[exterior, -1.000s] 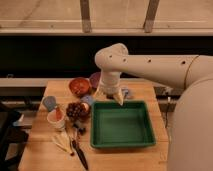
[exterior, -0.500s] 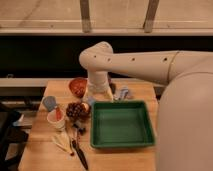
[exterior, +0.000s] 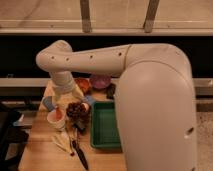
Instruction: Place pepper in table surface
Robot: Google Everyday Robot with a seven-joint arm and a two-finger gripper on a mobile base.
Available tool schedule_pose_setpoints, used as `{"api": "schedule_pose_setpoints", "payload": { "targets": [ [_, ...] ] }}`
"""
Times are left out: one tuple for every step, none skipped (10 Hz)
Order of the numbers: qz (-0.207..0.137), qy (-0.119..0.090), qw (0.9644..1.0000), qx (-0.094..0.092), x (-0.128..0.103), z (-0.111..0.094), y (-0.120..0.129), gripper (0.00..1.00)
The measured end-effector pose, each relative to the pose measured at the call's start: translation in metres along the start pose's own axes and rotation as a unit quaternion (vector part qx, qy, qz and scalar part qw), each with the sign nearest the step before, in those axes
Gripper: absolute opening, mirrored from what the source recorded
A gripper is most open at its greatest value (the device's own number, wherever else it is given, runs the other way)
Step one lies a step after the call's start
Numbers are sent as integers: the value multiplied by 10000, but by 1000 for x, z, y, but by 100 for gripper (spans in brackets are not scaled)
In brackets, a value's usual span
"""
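Camera view shows a light tan plank table (exterior: 40, 155) set against a dark wall band, with a pale ledge behind it and two metal window posts higher up. One big cream arm (exterior: 125, 60) reaches in from the right and bends down over the table's far left. Its tool (exterior: 67, 97) hangs low there, just behind one white cup (exterior: 56, 119) and one dark bunch of grapes (exterior: 76, 111); it is open. One green tray (exterior: 105, 127) lies right of the grapes. Two bowls stand at the back, one reddish-brown (exterior: 83, 85) and one purple (exterior: 100, 81). A dark knife (exterior: 80, 156) lies near the front. The pepper cannot be picked out; the cup's mouth looks reddish, no more.
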Motion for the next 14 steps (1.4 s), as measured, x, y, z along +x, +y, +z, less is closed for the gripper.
{"api": "schedule_pose_setpoints", "payload": {
  "targets": [
    [-331, 8, 9994, -76, -4, 0, 28, 80],
    [-777, -7, 9968, -194, -4, -3, 64, 80],
    [-952, -35, 9951, -270, -4, -4, 79, 80],
    [-999, -57, 9946, -261, -5, -4, 80, 80],
    [-980, -59, 9949, -245, -6, -4, 77, 80],
    [-988, -56, 9948, -246, -5, -4, 78, 80],
    [-998, -39, 9947, -250, -4, -3, 80, 80],
    [-1004, -22, 9946, -274, -5, 0, 80, 80],
    [-1027, 4, 9943, -281, -8, 11, 79, 80],
    [-1060, 28, 9940, -271, -10, 19, 80, 80],
    [-1106, 67, 9935, -255, -13, 29, 82, 80],
    [-1110, 103, 9934, -253, -16, 35, 80, 80],
    [-1097, 133, 9936, -242, -18, 40, 77, 80],
    [-1074, 194, 9937, -241, -20, 48, 72, 80]
  ]
}}
